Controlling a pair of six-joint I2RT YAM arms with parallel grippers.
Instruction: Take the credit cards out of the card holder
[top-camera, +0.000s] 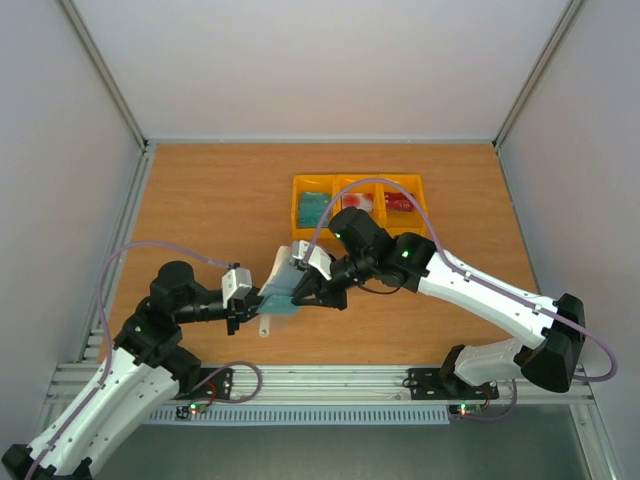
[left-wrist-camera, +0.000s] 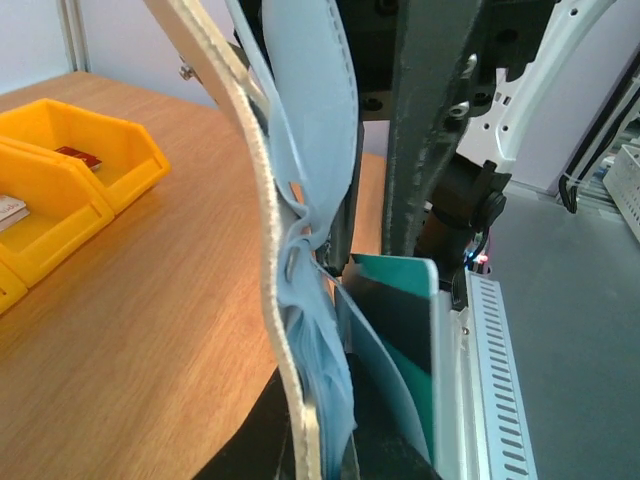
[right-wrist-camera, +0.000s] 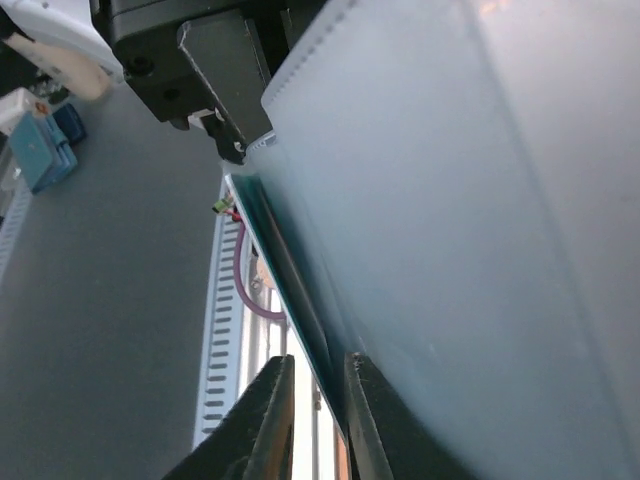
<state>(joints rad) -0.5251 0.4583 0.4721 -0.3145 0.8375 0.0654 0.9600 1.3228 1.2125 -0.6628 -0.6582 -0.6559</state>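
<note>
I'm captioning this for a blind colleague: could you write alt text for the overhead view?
Over a wooden table, the left end effector clamps an open cream card holder while the right end effector sits at its blue inside. Behind them a yellow tray holds cards in three compartments.

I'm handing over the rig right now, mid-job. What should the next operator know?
Left gripper: shut on the holder, held open above the table.
Right gripper: jaws nearly closed at the edge of a teal card poking from the holder; firm grip unclear.
Done: cards lie in all three bins of the tray.
Left: pull this teal card out and set it down; whether more remain inside cannot be seen.
</note>
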